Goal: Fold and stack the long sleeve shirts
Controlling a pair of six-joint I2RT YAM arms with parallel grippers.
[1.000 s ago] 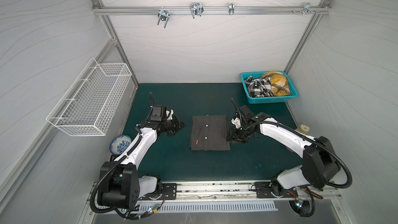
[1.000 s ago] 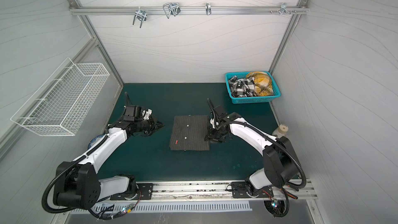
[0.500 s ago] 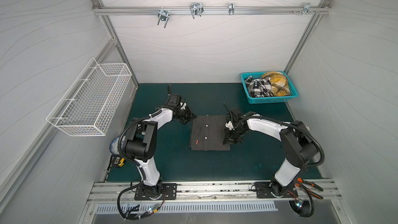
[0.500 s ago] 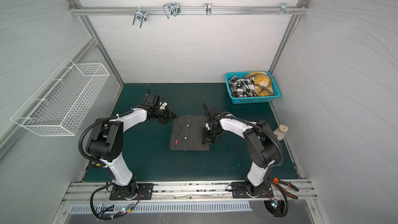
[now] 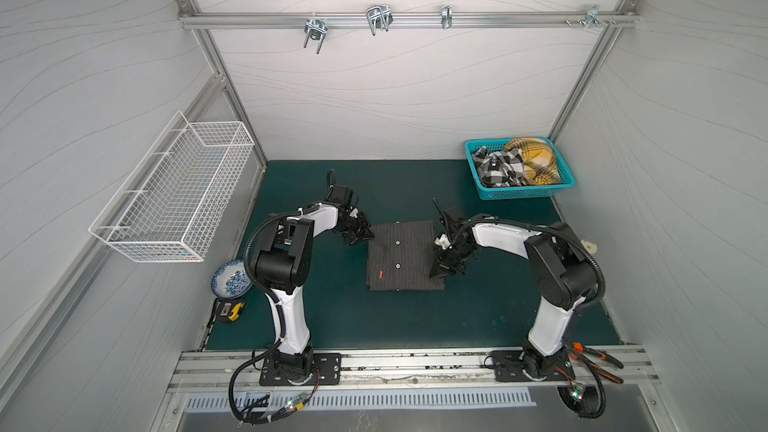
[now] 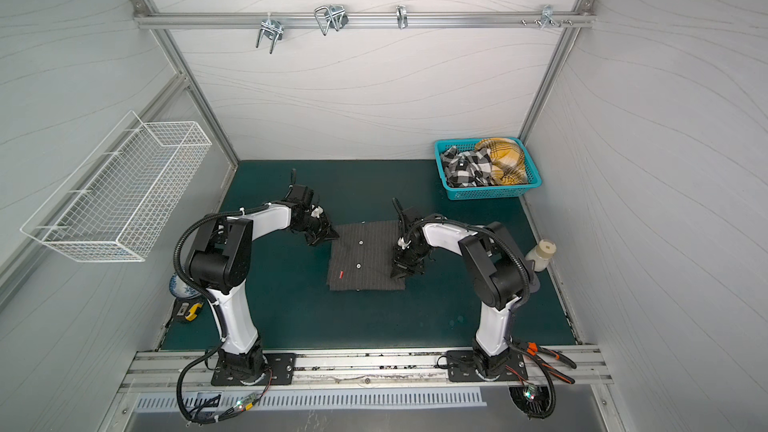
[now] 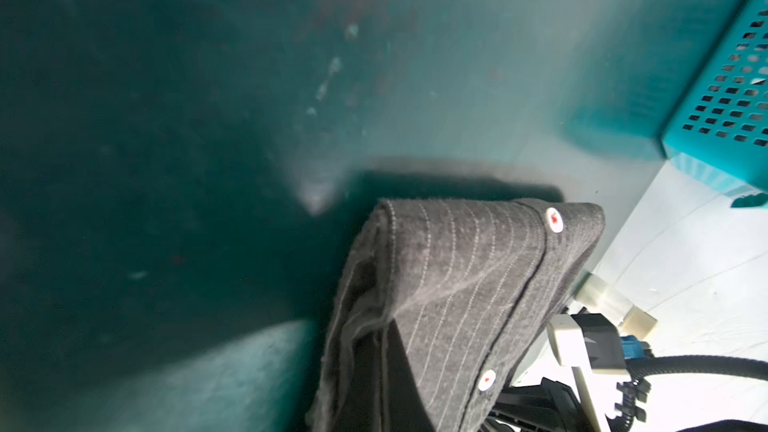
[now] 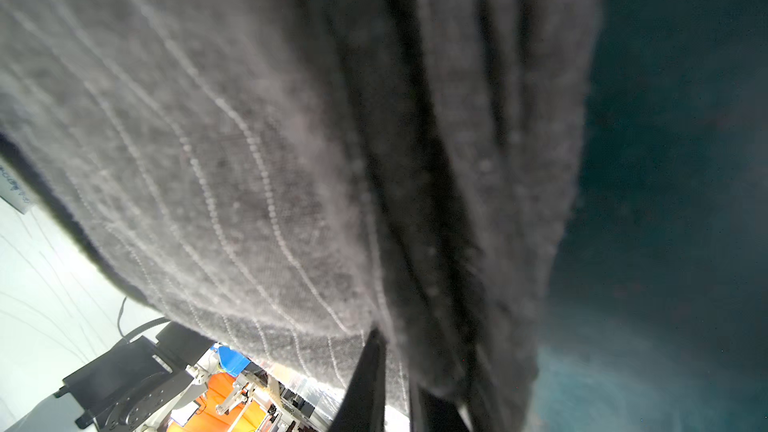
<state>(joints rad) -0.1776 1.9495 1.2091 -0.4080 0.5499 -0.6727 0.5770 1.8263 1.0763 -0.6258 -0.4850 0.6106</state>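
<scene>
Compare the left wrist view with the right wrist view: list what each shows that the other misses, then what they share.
Only the left wrist view: the teal basket, two pale buttons along the shirt's front, and a pale bottle by the wall. Only the right wrist view: the right gripper's fingers pinching the cloth's stacked layers, with something orange glimpsed beneath the raised edge. Both: the charcoal pinstriped shirt, folded, and the green mat.
</scene>
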